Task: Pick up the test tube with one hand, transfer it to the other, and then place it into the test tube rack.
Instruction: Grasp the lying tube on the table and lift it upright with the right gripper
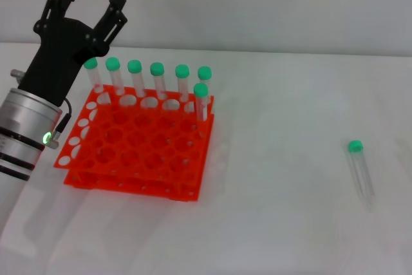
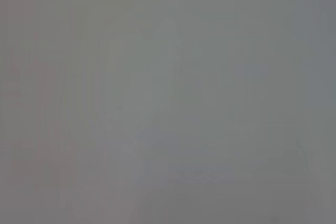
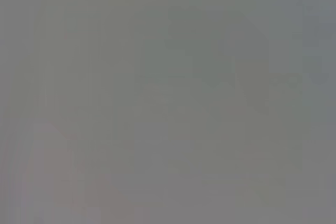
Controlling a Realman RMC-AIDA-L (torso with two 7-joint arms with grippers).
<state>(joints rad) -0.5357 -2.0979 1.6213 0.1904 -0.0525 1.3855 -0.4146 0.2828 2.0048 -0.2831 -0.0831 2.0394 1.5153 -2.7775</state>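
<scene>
On the table's right side the tube (image 1: pixel 360 170) lies flat, well apart from the rack (image 1: pixel 138 146). Left gripper (image 1: pixel 92 1) hovers beside the rack, jaws spread, empty; right gripper unseen. Risk: the round tube may roll from a pinch, or the arm may knock the racked tubes (image 1: pixel 156 80).

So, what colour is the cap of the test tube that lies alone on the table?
Bright green, on the test tube lying alone; the head view shows it best.

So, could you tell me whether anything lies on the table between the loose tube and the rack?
Nothing visible does. The tube lies alone on the table's right side, and the stretch between it and the rack is bare. The left gripper hovers open at the rack's far left corner; the right gripper is out of view.
</scene>
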